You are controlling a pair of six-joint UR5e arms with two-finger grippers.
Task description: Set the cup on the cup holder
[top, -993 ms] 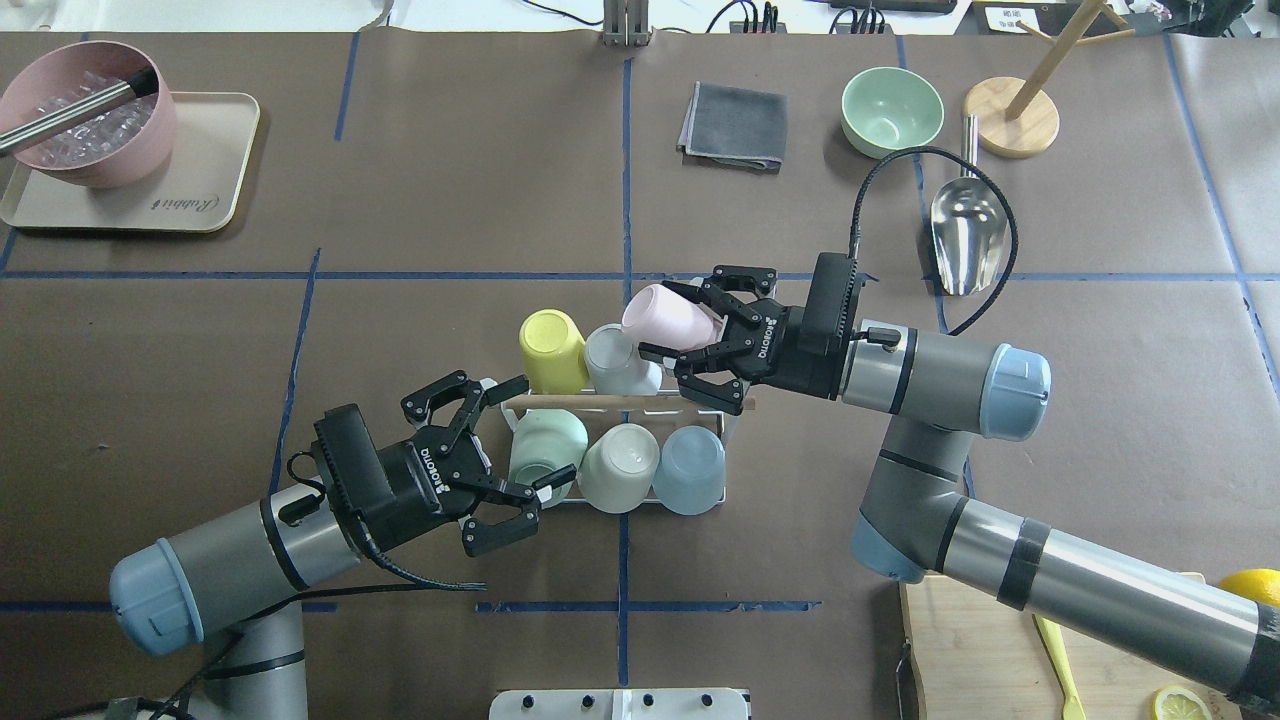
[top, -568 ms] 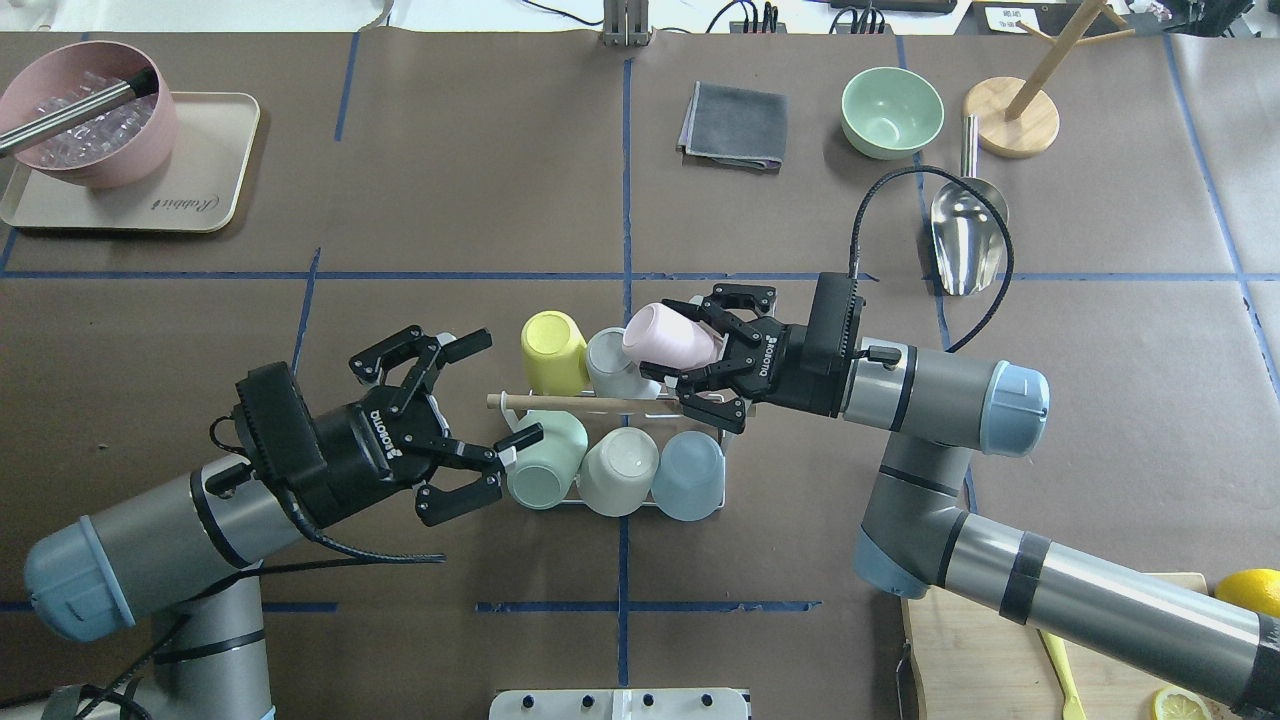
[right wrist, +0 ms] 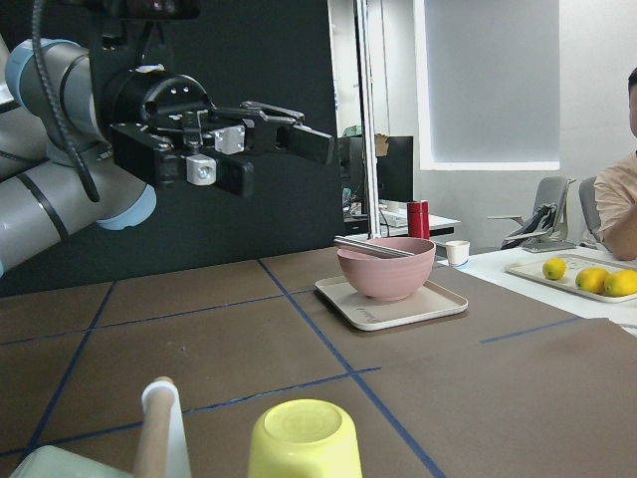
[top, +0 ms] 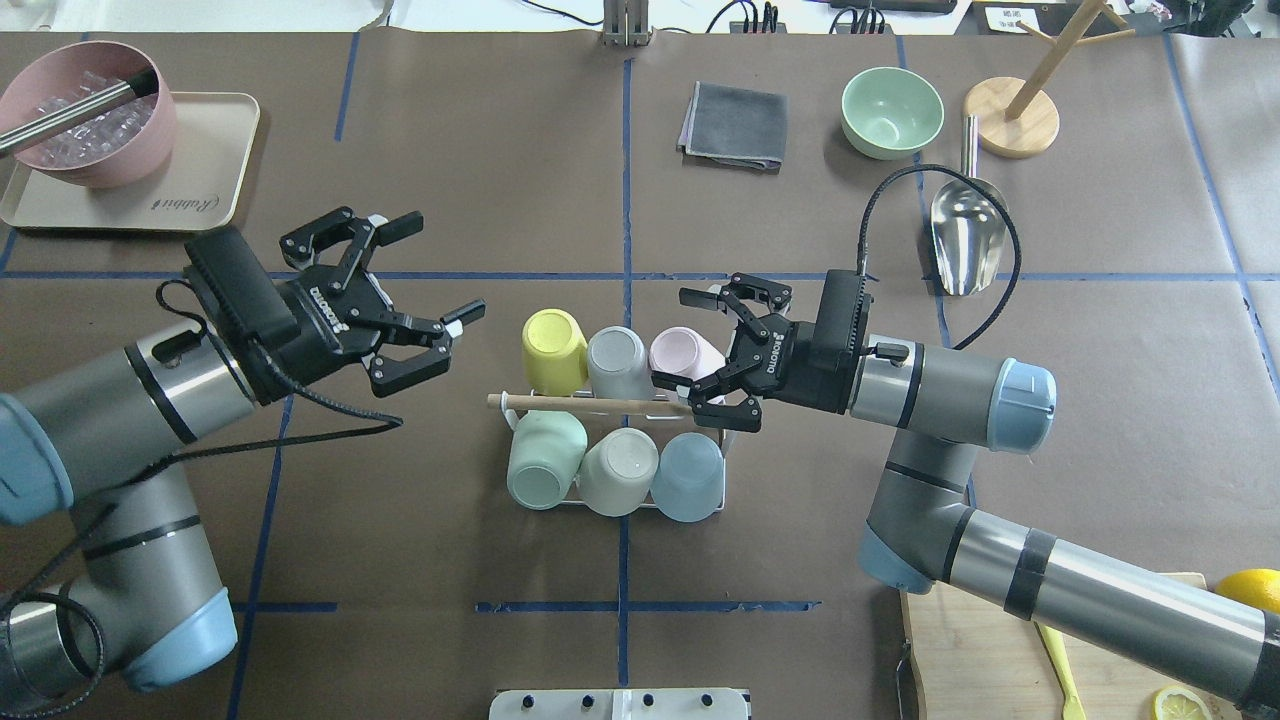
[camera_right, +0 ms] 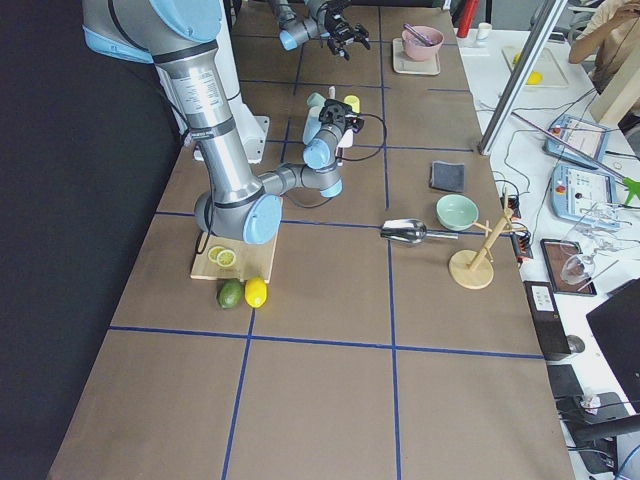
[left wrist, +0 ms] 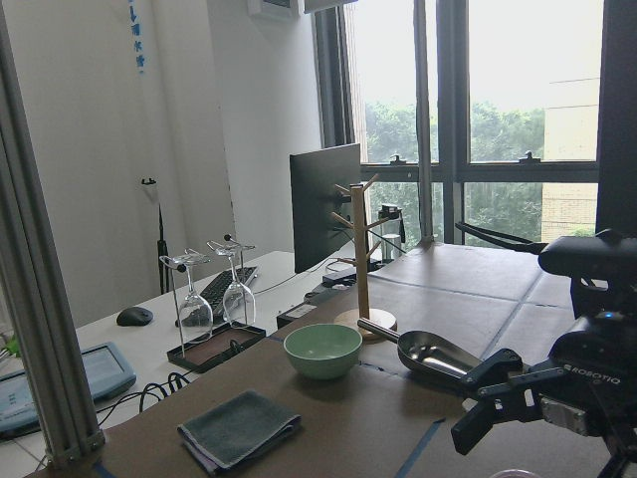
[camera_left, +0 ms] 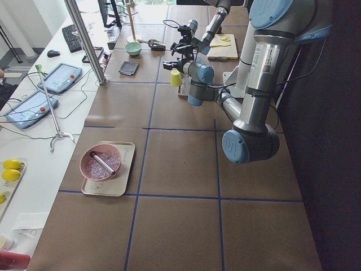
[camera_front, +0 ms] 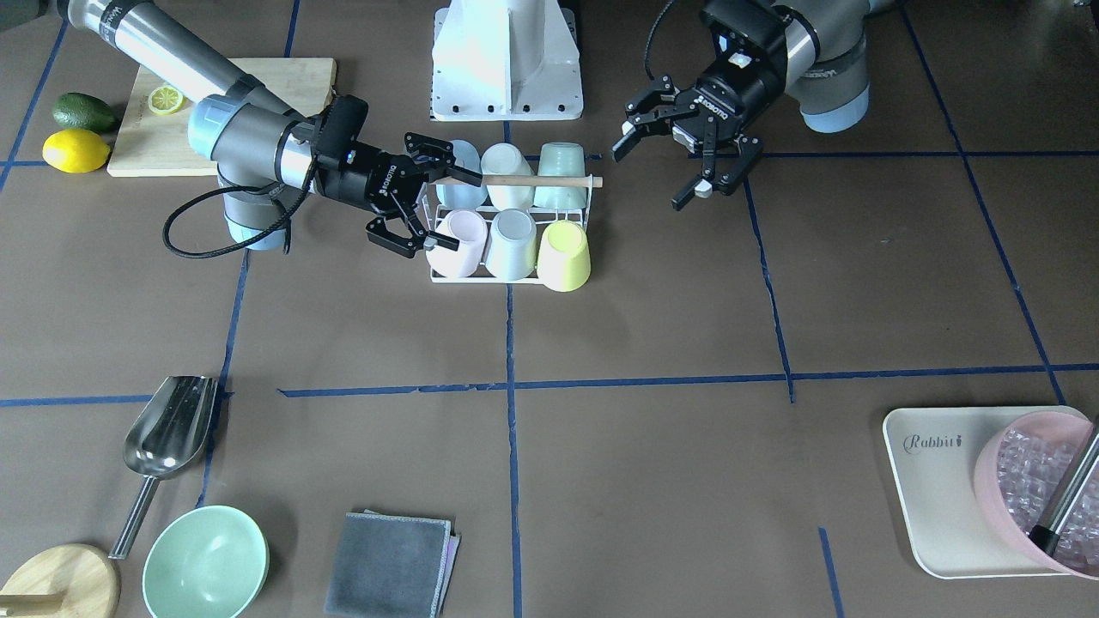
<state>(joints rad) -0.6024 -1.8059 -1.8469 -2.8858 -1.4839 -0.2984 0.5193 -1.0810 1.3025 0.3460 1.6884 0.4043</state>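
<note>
The cup holder (top: 590,403), a white wire rack with a wooden rod on top, stands mid-table (camera_front: 532,181) and carries several upturned cups. The pink cup (top: 685,352) sits on the far row's right end (camera_front: 457,243), beside a grey cup and a yellow cup (top: 552,350). My right gripper (top: 672,338) is open with its jaws either side of the pink cup, which rests on the rack (camera_front: 448,212). My left gripper (top: 445,263) is open and empty, well to the left of the rack (camera_front: 648,180).
A grey cloth (top: 733,125), green bowl (top: 892,110), metal scoop (top: 965,235) and wooden mug tree (top: 1012,115) lie at the far right. A pink bowl (top: 85,115) on a tray (top: 205,200) is far left. A cutting board (top: 960,650) and lemon (top: 1250,585) are near right.
The right gripper brought the tilted pink cup down onto the rack and opened its jaws. The left arm drew back from the rack, to the left and farther away, still open.
</note>
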